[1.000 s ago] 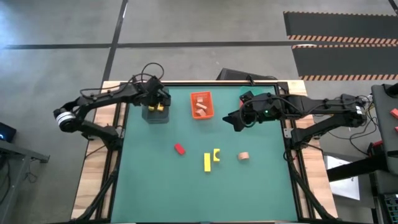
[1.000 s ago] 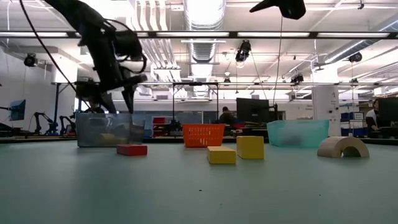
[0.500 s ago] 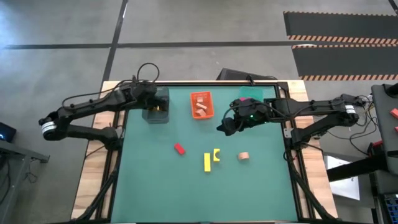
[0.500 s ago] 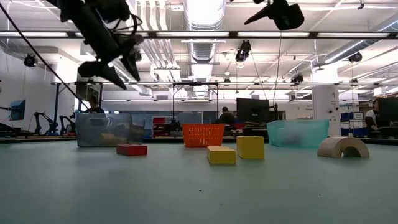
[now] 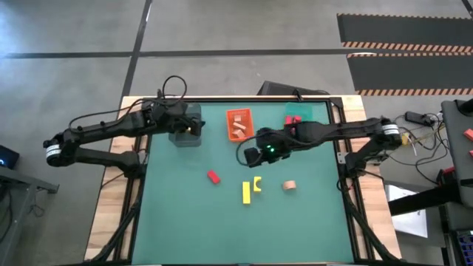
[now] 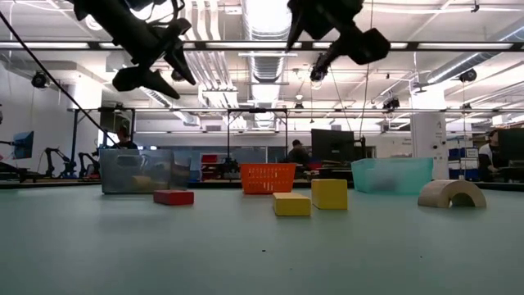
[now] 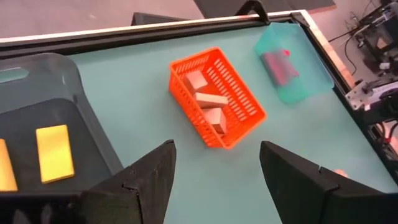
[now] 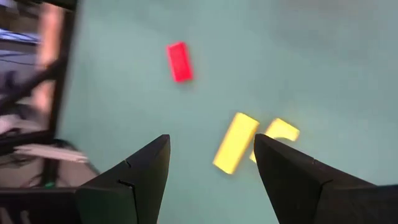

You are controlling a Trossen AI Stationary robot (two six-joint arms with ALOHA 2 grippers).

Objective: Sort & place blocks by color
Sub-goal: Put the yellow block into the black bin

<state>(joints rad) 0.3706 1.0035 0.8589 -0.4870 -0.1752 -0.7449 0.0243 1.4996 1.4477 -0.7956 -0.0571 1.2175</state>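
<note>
Nearest on the green table lie the loose pieces: a long yellow bar block touching nothing, a notched yellow block just beside it, a pale tan arch block to one side and a small red bar block to the other, all looking light, rigid and smooth, best pinched across their narrow flat sides. Above them hangs the right pincer, spread and empty. Farther back the left pincer, also spread, hovers by the dark grey tray holding yellow bars, with the orange mesh basket and teal tray beyond.

The right pincer hangs above the yellow bar, the left pincer beside the grey tray.
</note>
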